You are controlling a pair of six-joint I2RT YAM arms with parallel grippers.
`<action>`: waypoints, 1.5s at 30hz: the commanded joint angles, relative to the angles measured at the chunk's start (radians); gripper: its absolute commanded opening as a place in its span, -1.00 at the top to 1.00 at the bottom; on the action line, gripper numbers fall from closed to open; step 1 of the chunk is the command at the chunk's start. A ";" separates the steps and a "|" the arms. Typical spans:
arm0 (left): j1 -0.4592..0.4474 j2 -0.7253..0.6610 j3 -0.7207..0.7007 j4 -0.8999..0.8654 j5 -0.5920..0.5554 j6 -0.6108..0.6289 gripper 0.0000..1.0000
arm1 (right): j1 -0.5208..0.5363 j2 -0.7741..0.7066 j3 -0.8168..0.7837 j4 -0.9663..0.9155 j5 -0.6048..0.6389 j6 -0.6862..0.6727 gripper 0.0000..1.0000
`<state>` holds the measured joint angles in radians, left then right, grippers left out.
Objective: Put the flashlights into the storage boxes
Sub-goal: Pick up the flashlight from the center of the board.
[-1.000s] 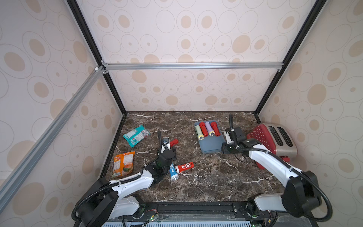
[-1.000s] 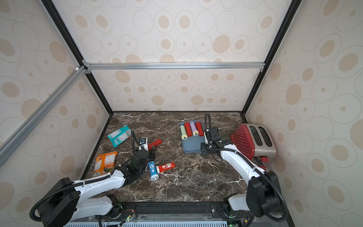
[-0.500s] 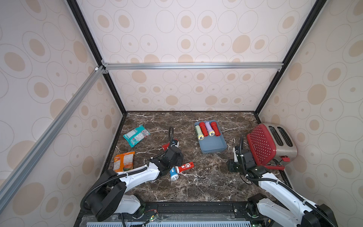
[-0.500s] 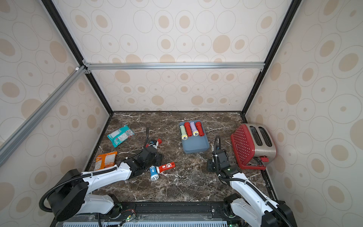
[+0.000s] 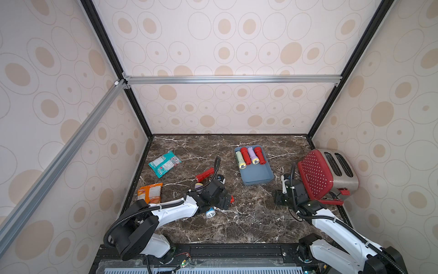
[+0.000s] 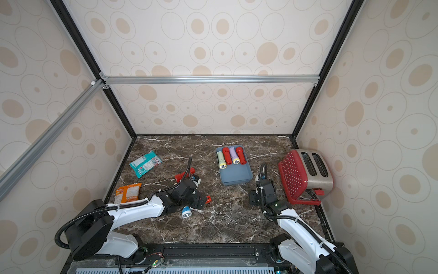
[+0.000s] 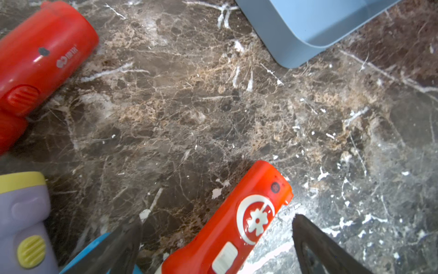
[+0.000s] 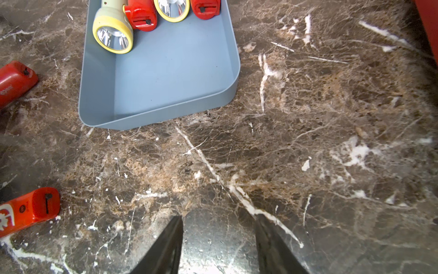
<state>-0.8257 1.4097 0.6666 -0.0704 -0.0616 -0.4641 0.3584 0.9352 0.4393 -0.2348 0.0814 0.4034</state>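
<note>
Left gripper [image 7: 216, 221]: jaws spread wide, straddling the emblem-marked red plastic cylinder flashlight [image 7: 239, 223], not clamping it.
Right gripper [image 8: 218, 221]: jaws apart, empty, near-right of the tray.
Slate-blue shallow plastic tray [image 5: 257, 176]: centre; four flashlights [image 5: 250, 153] lie side by side at its far end.
Loose, left of the tray: blue flashlight [image 5: 210, 212], lilac flashlight [image 7: 23, 208], plain red flashlight [image 5: 205, 173].

I count eight flashlights [image 5: 244, 155], four inside the one tray [image 5: 257, 174] and four outside it, two snack packets [image 5: 164, 163] and one toaster [image 5: 331, 173].
</note>
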 commanded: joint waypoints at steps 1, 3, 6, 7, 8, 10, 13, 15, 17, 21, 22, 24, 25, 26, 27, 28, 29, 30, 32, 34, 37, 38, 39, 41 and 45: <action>-0.012 -0.025 0.043 -0.055 -0.003 0.049 -0.97 | 0.004 -0.005 -0.011 0.019 -0.005 0.006 -0.04; -0.019 -0.018 0.037 -0.044 -0.003 0.051 -0.97 | 0.004 0.004 -0.007 0.017 -0.009 0.004 -0.04; -0.027 0.008 0.038 -0.039 -0.002 0.051 -0.95 | 0.004 0.008 -0.004 0.016 -0.011 0.003 -0.04; -0.031 0.017 0.041 -0.037 0.000 0.055 -0.93 | 0.004 0.006 -0.005 0.017 -0.012 0.003 -0.04; -0.036 0.027 0.046 -0.037 -0.001 0.060 -0.92 | 0.004 0.006 -0.005 0.018 -0.009 0.003 -0.04; -0.044 0.044 0.049 -0.039 -0.010 0.065 -0.87 | 0.004 0.006 -0.007 0.017 -0.009 0.005 -0.05; -0.050 0.067 0.051 -0.028 -0.024 0.065 -0.72 | 0.004 0.006 -0.005 0.016 0.008 0.012 -0.05; -0.050 0.082 0.053 -0.014 -0.026 0.071 -0.67 | 0.004 0.008 -0.004 0.017 0.014 0.014 -0.05; -0.052 0.099 0.055 -0.009 -0.027 0.076 -0.62 | 0.004 0.012 -0.002 0.013 0.015 0.014 -0.05; -0.059 0.137 0.083 -0.015 -0.035 0.093 -0.46 | 0.003 0.010 -0.004 0.017 0.022 0.015 -0.05; -0.062 0.145 0.089 -0.018 -0.038 0.094 -0.40 | 0.004 0.010 -0.005 0.016 0.024 0.016 -0.04; -0.067 0.158 0.097 -0.019 -0.047 0.093 -0.26 | 0.004 0.010 -0.002 0.012 0.024 0.017 -0.05; -0.070 0.163 0.101 -0.017 -0.052 0.093 -0.20 | 0.004 0.010 -0.004 0.015 0.024 0.017 -0.04; -0.071 0.168 0.103 -0.017 -0.055 0.093 -0.14 | 0.004 0.011 -0.005 0.019 0.026 0.018 -0.05; -0.072 0.172 0.106 -0.020 -0.060 0.094 -0.09 | 0.004 0.013 -0.005 0.020 0.029 0.018 -0.05; -0.072 0.177 0.113 -0.025 -0.069 0.093 -0.06 | 0.004 0.015 -0.002 0.019 0.029 0.018 -0.04; -0.072 0.180 0.117 -0.030 -0.076 0.091 -0.05 | 0.004 0.019 -0.002 0.017 0.029 0.018 -0.05; -0.072 0.185 0.123 -0.034 -0.075 0.090 -0.04 | 0.004 0.020 -0.001 0.014 0.028 0.018 -0.04; -0.073 0.192 0.133 -0.036 -0.072 0.085 -0.03 | 0.004 0.016 -0.002 0.015 0.030 0.018 -0.05; -0.074 0.199 0.142 -0.037 -0.073 0.084 0.01 | 0.003 0.014 -0.003 0.015 0.032 0.018 -0.05; -0.073 0.210 0.146 -0.033 -0.068 0.082 0.01 | 0.003 0.014 -0.003 0.013 0.034 0.020 -0.04; -0.073 0.215 0.149 -0.031 -0.059 0.085 0.01 | 0.004 0.013 -0.002 0.014 0.035 0.020 -0.05; -0.074 0.224 0.152 -0.033 -0.049 0.087 0.00 | 0.004 0.013 -0.004 0.014 0.037 0.021 -0.05; -0.075 0.241 0.161 -0.041 -0.037 0.087 -0.02 | 0.004 0.014 -0.002 0.015 0.037 0.021 -0.06; -0.078 0.264 0.168 -0.051 -0.030 0.085 0.35 | 0.004 0.014 -0.002 0.014 0.038 0.022 -0.07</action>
<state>-0.8898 1.6581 0.8059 -0.0910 -0.1047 -0.3843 0.3584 0.9485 0.4389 -0.2226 0.1062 0.4145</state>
